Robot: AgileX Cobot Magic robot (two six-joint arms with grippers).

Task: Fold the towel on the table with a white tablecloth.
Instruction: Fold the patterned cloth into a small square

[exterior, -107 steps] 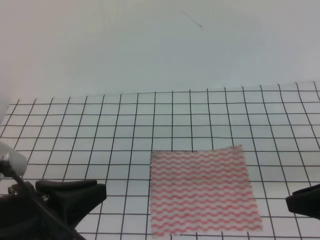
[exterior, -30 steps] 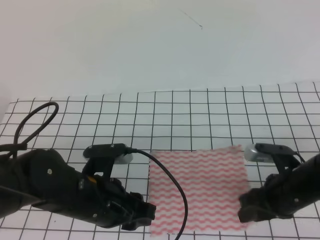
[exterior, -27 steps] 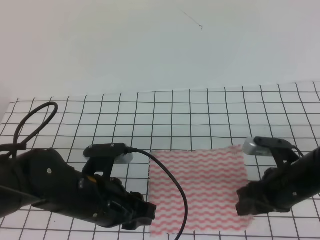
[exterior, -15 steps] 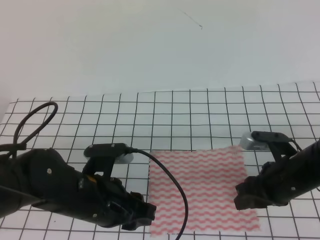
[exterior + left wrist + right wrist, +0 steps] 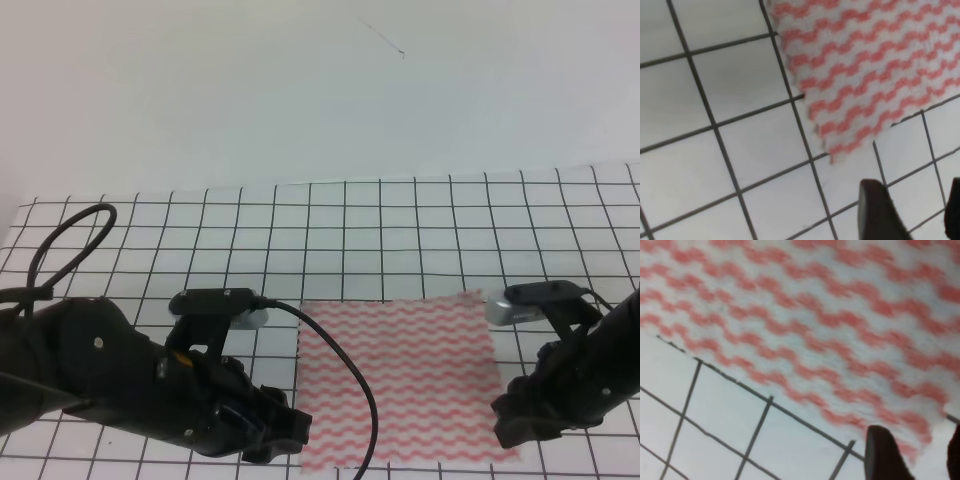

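Thin red-and-white wavy-striped towel [image 5: 400, 380], flat and roughly square on the grid-lined white tablecloth [image 5: 350, 230] of the worktop, near corners flanked by left gripper [image 5: 285, 432] and right gripper [image 5: 512, 428], jaws spread.

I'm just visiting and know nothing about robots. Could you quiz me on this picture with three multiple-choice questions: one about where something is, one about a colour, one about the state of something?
1. Where does the towel lie?
A. between the two arms
B. at the far edge of the table
C. draped over the left arm

2. What colour are the towel's wavy stripes?
A. blue
B. red-pink
C. green

3. How does the towel lie?
A. folded in half
B. bunched in a heap
C. spread flat

Answers:
1 A: it sits on the gridded tablecloth with the left gripper at one near corner and the right gripper at the other.
2 B: both wrist views show red-pink waves on white.
3 C: all four edges show and no layer overlaps.
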